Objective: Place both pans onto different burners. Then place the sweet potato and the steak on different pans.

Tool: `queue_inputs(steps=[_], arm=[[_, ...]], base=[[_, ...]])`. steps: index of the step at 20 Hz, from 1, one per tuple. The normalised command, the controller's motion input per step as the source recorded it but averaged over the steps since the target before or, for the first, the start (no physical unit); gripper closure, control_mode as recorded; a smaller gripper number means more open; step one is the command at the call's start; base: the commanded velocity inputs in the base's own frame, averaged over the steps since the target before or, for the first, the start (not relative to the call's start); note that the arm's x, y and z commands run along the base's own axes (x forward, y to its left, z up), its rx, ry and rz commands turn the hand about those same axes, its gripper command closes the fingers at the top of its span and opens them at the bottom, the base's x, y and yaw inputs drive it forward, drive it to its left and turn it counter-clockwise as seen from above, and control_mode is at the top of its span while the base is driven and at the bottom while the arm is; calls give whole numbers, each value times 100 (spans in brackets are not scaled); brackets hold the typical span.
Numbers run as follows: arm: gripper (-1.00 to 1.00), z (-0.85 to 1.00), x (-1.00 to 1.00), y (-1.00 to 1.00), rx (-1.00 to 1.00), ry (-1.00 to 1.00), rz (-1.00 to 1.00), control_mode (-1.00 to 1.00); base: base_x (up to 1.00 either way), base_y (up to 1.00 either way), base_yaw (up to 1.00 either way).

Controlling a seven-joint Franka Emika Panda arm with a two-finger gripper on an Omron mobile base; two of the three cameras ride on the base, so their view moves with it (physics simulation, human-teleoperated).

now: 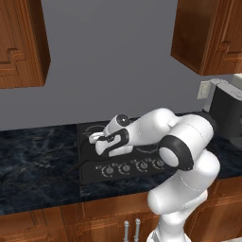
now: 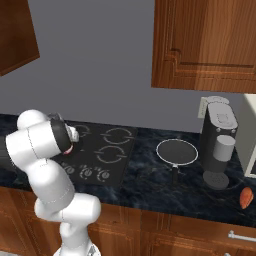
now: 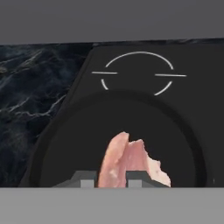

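Two pans sit on the dark marble desk (image 2: 150, 185) of a simulated kitchen: a black pan (image 3: 122, 135) fills the lower half of the hand view on the near left of the cooktop (image 2: 117, 150), its thin handle (image 1: 75, 168) reaching toward the lower left of the left base view, while a silver-rimmed pan (image 2: 176, 151) rests on the desk at centre right of the right base view, beside a coffee machine (image 2: 220, 145) and well apart from the cooktop. One steak (image 3: 127, 162) hangs at the bottom centre of the hand view, pinched between the two fingertips of the gripper (image 3: 111, 178), which is closed on the meat just above the black pan; whether the meat touches the pan cannot be told. One sweet potato (image 2: 245, 198) lies at the far right edge of the right base view, on the desk past the coffee machine. Four burners mark the cooktop; three rings (image 2: 117, 135) are plain in the right base view, and one of these also shows at the top of the hand view beyond the pan. Four knobs (image 1: 125, 168) line the cooktop's front edge. The white arm (image 1: 184, 146) rises from the lower right of the left base view, bends at the elbow and reaches left, its hand angled down over the cooktop's left side.
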Motion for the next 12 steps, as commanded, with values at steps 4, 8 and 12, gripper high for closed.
queue_inputs(steps=[4, 8, 12], arm=[[100, -16, 24, 1, 0, 0, 0, -100], [100, -24, 21, 3, 0, 0, 0, -100], [100, -28, 18, 7, 0, 0, 1, -100]], base=[[0, 0, 0], [0, 0, 0], [0, 0, 0]])
